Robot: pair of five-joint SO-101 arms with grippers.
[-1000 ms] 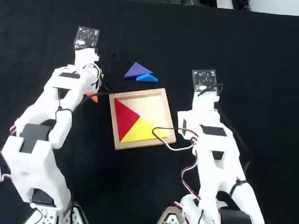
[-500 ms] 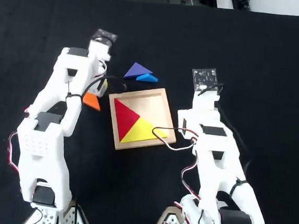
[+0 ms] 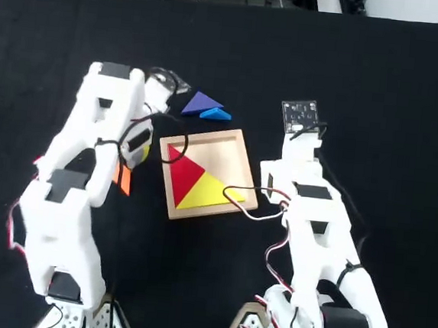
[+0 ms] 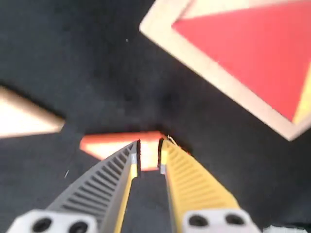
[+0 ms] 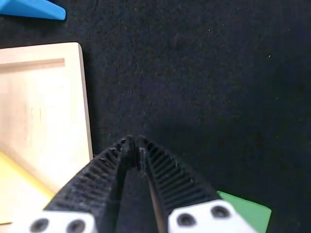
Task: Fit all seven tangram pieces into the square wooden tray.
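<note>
At the left of the high view, the left arm folds back over the black table [image 3: 410, 89]. Its wrist view shows the left gripper [image 4: 149, 145] with yellow-faced jaws closed narrowly on the orange piece [image 4: 104, 145], nipping it at one edge. The rest of the piece sticks out crosswise to the fingers. From above, the orange piece [image 3: 123, 177] shows as a slim strip running 12 to 6 o'clock, half covered by the arm; whether it is lifted off the cloth cannot be told. The coming move seems to turn on one relation: the wooden tray [image 3: 202, 135] lies just beside the piece at about 3 o'clock. Its bare floor is in the half toward 1 o'clock, because the red triangle [image 3: 180, 172] and the yellow triangle [image 3: 207, 191] already fill the half toward 7 o'clock. The piece would probably have to cross the near rim and turn to sit against the red edge. The purple triangle [image 3: 201, 102] and the blue triangle [image 3: 216, 115] lie touching each other near the tray at 12 o'clock. On the tray's 3 o'clock side, the right gripper [image 5: 134, 141] hangs with black jaws pressed together on nothing, a green piece [image 5: 245, 209] near it. The left arm is the nearer one and already has the load.
</note>
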